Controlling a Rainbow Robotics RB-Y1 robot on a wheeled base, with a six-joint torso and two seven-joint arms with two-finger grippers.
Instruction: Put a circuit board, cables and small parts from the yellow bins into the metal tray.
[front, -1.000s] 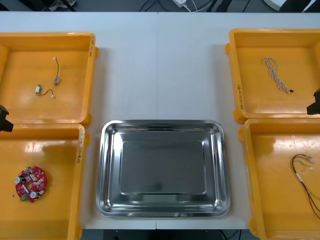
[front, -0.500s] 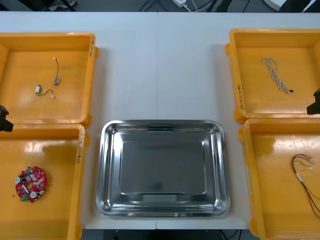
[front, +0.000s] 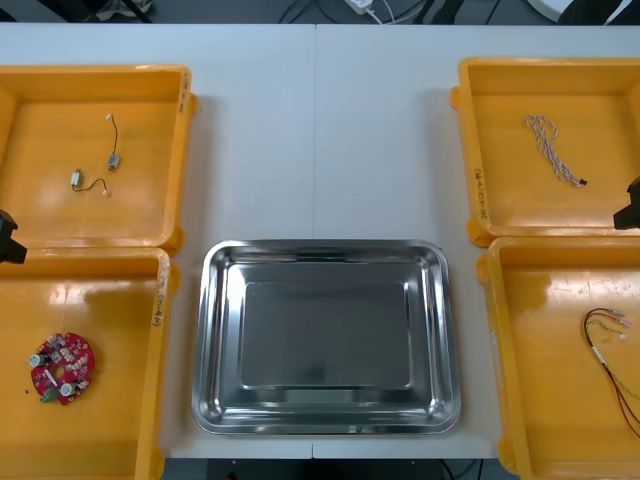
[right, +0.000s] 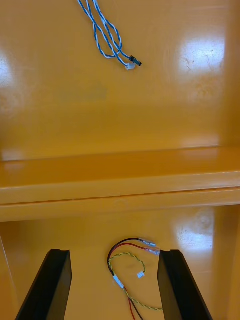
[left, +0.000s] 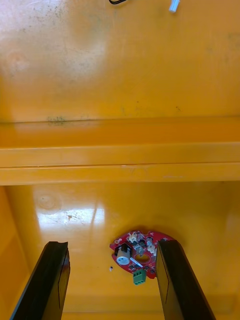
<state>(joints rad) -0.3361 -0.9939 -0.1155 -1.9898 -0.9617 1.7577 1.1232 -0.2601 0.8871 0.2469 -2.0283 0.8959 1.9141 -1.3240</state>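
Note:
A bare, shiny metal tray (front: 215, 330) lies at the table's near middle. A round red circuit board (front: 62, 367) rests in the near left yellow bin (front: 110, 440). In the left wrist view the circuit board (left: 137, 250) lies below and between the fingers of my open left gripper (left: 111, 285). The red and yellow cable (right: 131, 265) lies under my open right gripper (right: 117, 285) in the near right bin (front: 530, 400). A blue and white cable (front: 552, 150) lies in the far right bin (front: 500, 190). Small metal parts (front: 92, 172) with black cables sit in the far left bin.
At the front view's side edges, a dark bit of the left arm (front: 8, 238) and the right arm (front: 629, 205) hangs over the seams between the bins. Bin walls (right: 120, 187) run across both wrist views beyond the fingers. Bare table separates the far bins.

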